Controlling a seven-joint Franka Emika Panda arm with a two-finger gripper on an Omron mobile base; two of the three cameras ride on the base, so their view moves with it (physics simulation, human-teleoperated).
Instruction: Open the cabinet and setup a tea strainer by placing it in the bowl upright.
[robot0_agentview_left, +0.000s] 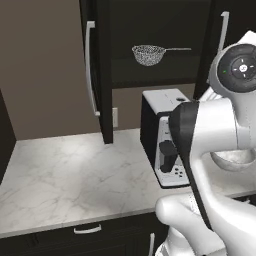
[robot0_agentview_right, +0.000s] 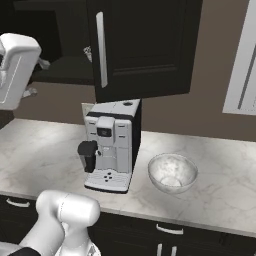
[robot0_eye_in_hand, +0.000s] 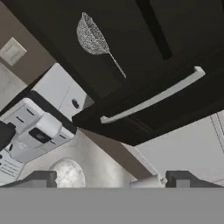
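Cabinet (robot0_agentview_left: 150, 45): black wall unit above the counter, both doors swung open; left door (robot0_agentview_left: 97, 70) and right door (robot0_agentview_right: 142, 47) each edged with a long silver bar handle.
Tea strainer (robot0_agentview_left: 148, 54): on the cabinet shelf, mesh basket resting rim-up, thin handle pointing toward the right door; in the hand view it (robot0_eye_in_hand: 92, 38) shows dark-backed inside the cabinet.
Bowl (robot0_agentview_right: 172, 172): marbled white, upright on the counter (robot0_agentview_right: 220, 185), just right of the coffee machine, midway between the front and back edges.
Coffee machine (robot0_agentview_right: 112, 145): white-fronted, black-sided, standing under the cabinet opening toward the back of the counter.
Gripper (robot0_eye_in_hand: 109, 179): jaws spread wide, nothing between them; fingertips (robot0_eye_in_hand: 41, 178) low in the hand view, below the right door's handle, touching nothing.
Drawers (robot0_agentview_left: 87, 230): black, below the counter's front edge, short curved pulls.
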